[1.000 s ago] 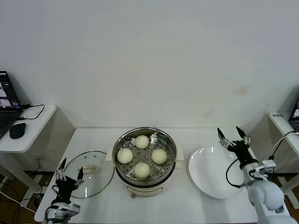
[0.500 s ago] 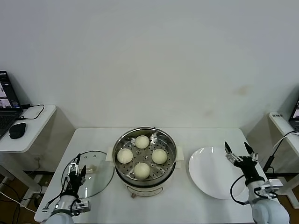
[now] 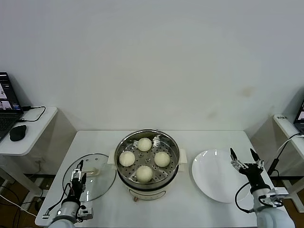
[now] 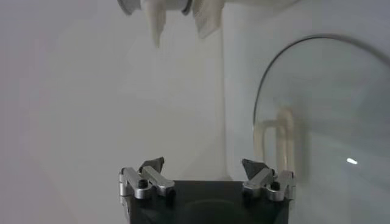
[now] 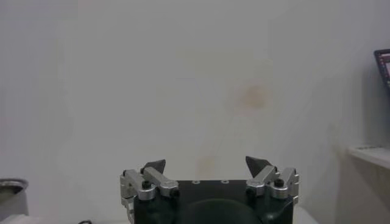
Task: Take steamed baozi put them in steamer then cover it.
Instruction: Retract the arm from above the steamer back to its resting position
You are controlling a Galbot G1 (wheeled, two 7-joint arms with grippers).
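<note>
Four cream-white baozi (image 3: 144, 159) lie on the perforated tray inside the shiny steamer (image 3: 125, 146) at the table's middle. The round clear glass lid (image 3: 102, 178) with its cream handle (image 3: 91, 171) lies flat on the table left of the steamer; it also shows in the left wrist view (image 4: 329, 115). My left gripper (image 3: 79, 172) is open and empty, low over the lid's left part. My right gripper (image 3: 243, 157) is open and empty at the right edge of the white plate (image 3: 213, 183), fingers pointing forward.
A side table with a laptop and mouse (image 3: 17, 133) stands at the far left. Another small table (image 3: 286, 124) with a cable is at the far right. The white wall is behind the table.
My left gripper moved a little over the lid. My right gripper drew back and down from the plate's far right edge toward the table's front right.
</note>
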